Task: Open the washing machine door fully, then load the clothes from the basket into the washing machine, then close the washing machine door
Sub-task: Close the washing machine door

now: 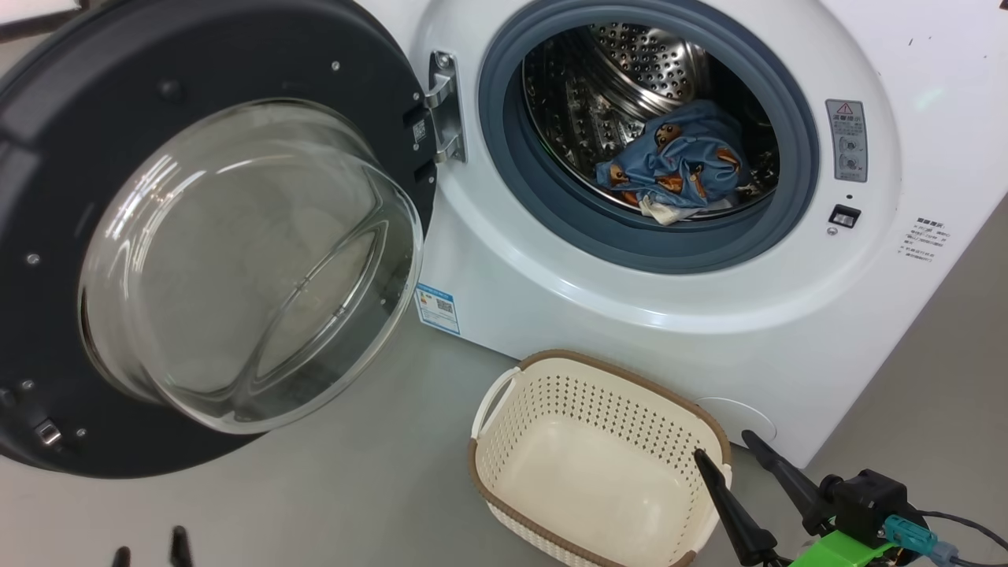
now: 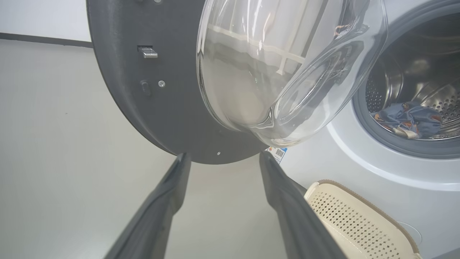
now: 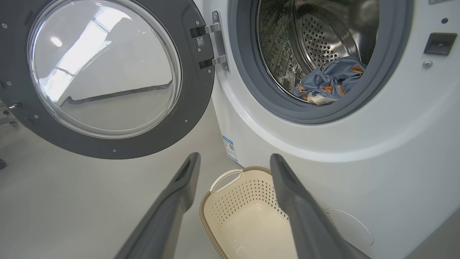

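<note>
We see door point(image 1: 244, 260) wide open, clothes point(image 1: 681, 165) in drum point(image 1: 630, 63), basket point(image 1: 583, 409) on floor point(image 1: 354, 472) just beside washer point(image 1: 630, 307). Our left fingers point(image 2: 181, 172) spread apart, right fingers point(image 3: 188, 172) likewise, gripping nothing.

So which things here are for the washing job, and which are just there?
For the job:
washing machine
washing machine door
clothes
basket

Just there:
blue label sticker
grey warning sticker
floor

A smooth grey floor point(image 1: 370, 480) met a white wall point(image 2: 36, 16), with a dark skirting strip point(image 2: 43, 40) running along the wall's foot.
</note>
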### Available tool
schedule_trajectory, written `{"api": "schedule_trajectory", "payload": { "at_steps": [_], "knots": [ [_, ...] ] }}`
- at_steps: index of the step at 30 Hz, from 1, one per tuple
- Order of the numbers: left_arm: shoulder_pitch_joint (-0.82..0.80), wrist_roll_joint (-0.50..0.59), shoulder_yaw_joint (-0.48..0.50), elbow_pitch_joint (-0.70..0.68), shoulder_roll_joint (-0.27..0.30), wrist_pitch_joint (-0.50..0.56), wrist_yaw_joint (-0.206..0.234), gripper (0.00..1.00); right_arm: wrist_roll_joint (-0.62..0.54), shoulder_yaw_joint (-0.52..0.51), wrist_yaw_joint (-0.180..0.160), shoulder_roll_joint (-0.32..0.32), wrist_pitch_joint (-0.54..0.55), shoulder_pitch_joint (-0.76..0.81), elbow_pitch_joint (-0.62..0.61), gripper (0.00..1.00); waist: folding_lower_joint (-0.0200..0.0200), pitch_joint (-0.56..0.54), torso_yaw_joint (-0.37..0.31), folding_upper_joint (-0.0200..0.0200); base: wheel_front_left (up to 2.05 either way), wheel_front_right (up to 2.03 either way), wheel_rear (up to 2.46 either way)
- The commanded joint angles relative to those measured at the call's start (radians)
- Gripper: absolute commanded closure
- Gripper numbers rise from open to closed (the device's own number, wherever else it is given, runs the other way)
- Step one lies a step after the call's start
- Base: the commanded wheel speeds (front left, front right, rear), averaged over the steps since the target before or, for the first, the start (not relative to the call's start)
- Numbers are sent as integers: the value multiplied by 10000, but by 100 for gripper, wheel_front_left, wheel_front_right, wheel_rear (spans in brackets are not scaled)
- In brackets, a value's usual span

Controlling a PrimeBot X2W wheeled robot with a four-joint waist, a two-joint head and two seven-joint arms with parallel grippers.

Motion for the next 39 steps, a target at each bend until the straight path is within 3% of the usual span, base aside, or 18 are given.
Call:
{"api": "schedule_trajectory", "payload": {
  "at_steps": [1,2,3,4,9,12,19,27,34,39],
  "knots": [
    [-232,-225,418,-334,101,-65,44,35,86,189,27,-114,-49,-301,-201,0,0,-20,-14,0,0,0,0],
    [-281,-363,487,-412,101,-65,19,60,91,157,27,-102,-49,-271,-207,0,0,-33,-22,0,0,0,0],
    [-351,-481,591,-545,101,-65,-17,94,91,111,27,-87,-49,-224,-216,0,0,-48,-30,0,0,0,0],
    [-436,-585,736,-732,101,-65,-55,100,88,66,27,-70,-49,-170,-230,0,0,-60,-39,0,0,0,0],
    [-1031,-722,1841,-2102,118,-65,-277,100,15,-203,27,48,-49,132,-304,0,0,-63,-134,0,0,0,0],
    [-1555,-753,2514,-2898,441,-65,-352,100,-15,-387,27,92,-49,300,-342,0,0,-34,-213,0,0,0,0],
    [-3327,-2286,3384,-3016,2198,-65,-389,100,-52,-658,27,174,-49,531,-415,0,0,59,-370,0,0,0,0],
    [-5032,-4315,3299,-1138,4412,87,-391,100,-106,-729,27,225,-49,535,-469,0,0,243,-564,0,0,0,0],
    [-6638,-7210,2745,1919,5829,2932,-392,100,-143,-825,27,222,-49,607,-496,0,0,392,-645,0,0,0,0],
    [-7274,-7968,2288,3159,6475,4425,-392,100,-159,-811,27,202,-49,644,-513,0,0,488,-682,0,0,0,0]
  ]
}}
